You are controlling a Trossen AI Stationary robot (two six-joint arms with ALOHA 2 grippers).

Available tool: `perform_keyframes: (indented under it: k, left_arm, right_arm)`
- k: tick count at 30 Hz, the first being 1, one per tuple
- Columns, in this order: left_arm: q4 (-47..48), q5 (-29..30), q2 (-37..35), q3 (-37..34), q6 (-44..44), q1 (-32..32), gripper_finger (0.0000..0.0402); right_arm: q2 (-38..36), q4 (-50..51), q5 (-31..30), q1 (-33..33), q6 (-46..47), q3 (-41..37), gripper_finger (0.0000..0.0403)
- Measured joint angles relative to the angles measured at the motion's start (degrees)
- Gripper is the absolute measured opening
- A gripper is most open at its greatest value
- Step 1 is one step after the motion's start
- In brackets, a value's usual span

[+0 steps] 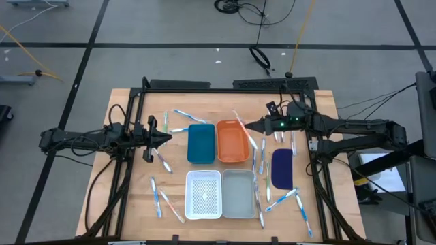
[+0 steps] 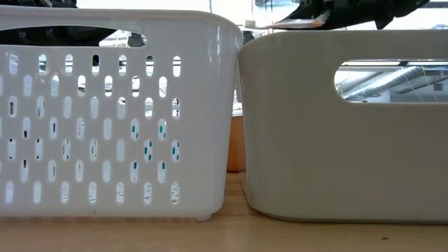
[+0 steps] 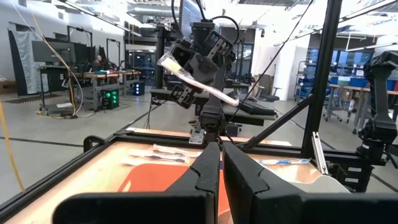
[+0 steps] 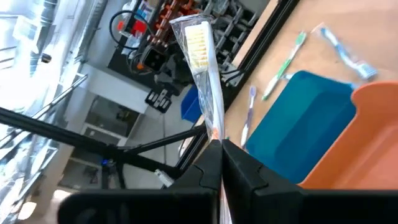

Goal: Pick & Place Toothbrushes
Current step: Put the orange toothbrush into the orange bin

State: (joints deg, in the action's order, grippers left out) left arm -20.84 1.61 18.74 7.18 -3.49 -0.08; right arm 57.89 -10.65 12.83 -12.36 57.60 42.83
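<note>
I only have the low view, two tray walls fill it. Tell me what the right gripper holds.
Observer: The right gripper is shut on a wrapped toothbrush with an orange handle.
Operator: Say where it hangs.
Observer: Over the orange tray, at its far edge.
Operator: Report the left gripper.
Observer: The left gripper is shut and empty, beside the blue tray.

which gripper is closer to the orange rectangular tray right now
Right. The right gripper hangs at the orange rectangular tray's edge, holding a wrapped toothbrush; the left gripper sits beyond the blue tray.
</note>
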Motion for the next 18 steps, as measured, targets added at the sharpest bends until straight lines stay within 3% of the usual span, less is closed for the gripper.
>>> perform_keyframes:
  k: [12, 18]
  left_arm:
    - [0.0, 0.0, 0.0, 0.0, -1.2, 0.0, 0.0019]
    - [0.0, 0.0, 0.0, 0.0, -1.3, 0.0, 0.0019]
  right_arm:
    - [7.9, 1.4, -16.0, 4.9, -4.9, 0.5, 0.0]
    - [13.6, 6.1, -18.8, 5.0, -8.8, 5.9, 0.0]
